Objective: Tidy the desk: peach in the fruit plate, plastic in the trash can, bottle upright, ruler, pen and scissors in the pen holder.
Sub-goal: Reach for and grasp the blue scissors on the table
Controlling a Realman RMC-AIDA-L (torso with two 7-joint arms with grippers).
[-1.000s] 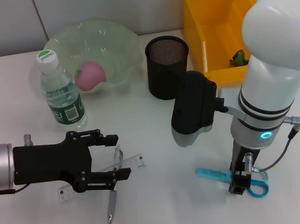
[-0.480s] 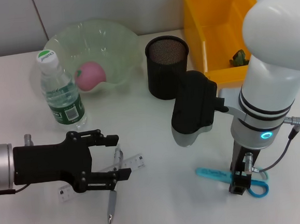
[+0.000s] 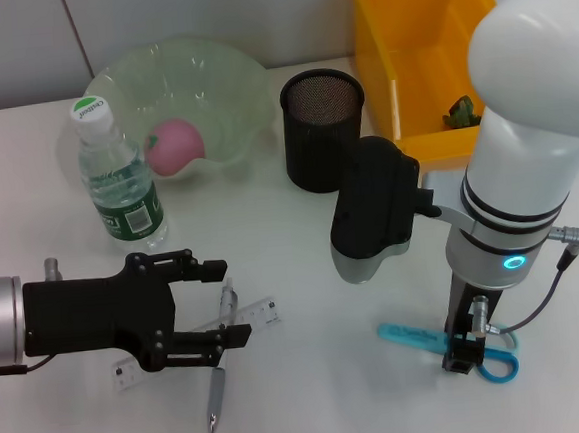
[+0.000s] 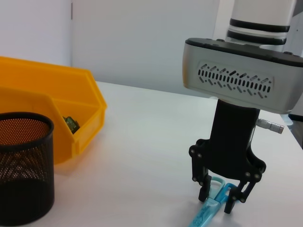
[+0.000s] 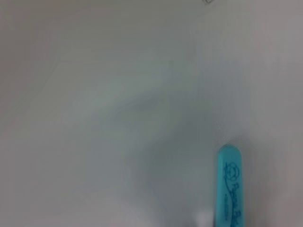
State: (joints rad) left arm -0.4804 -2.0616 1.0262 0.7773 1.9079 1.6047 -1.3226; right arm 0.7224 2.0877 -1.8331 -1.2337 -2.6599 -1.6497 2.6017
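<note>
The blue scissors point(image 3: 419, 338) lie flat on the desk at the front right, and their tip point(image 5: 229, 189) shows in the right wrist view. My right gripper point(image 3: 461, 355) points straight down, its fingers closed against both sides of the scissors' handle point(image 4: 217, 185). My left gripper point(image 3: 221, 302) hovers open at the front left, over the grey pen point(image 3: 219, 367) and the clear ruler point(image 3: 252, 315). The bottle point(image 3: 118, 180) stands upright. A pink peach point(image 3: 175, 145) rests in the green fruit plate point(image 3: 244, 80). The black mesh pen holder point(image 3: 323, 134) stands mid-desk. A plastic scrap point(image 3: 459, 113) lies in the yellow trash can point(image 3: 407, 57).
The pen holder point(image 4: 23, 170) and the yellow trash can point(image 4: 57, 113) stand close together at the back. My right arm's bulky wrist point(image 3: 374, 210) hangs just in front of the pen holder. A wall runs behind the desk.
</note>
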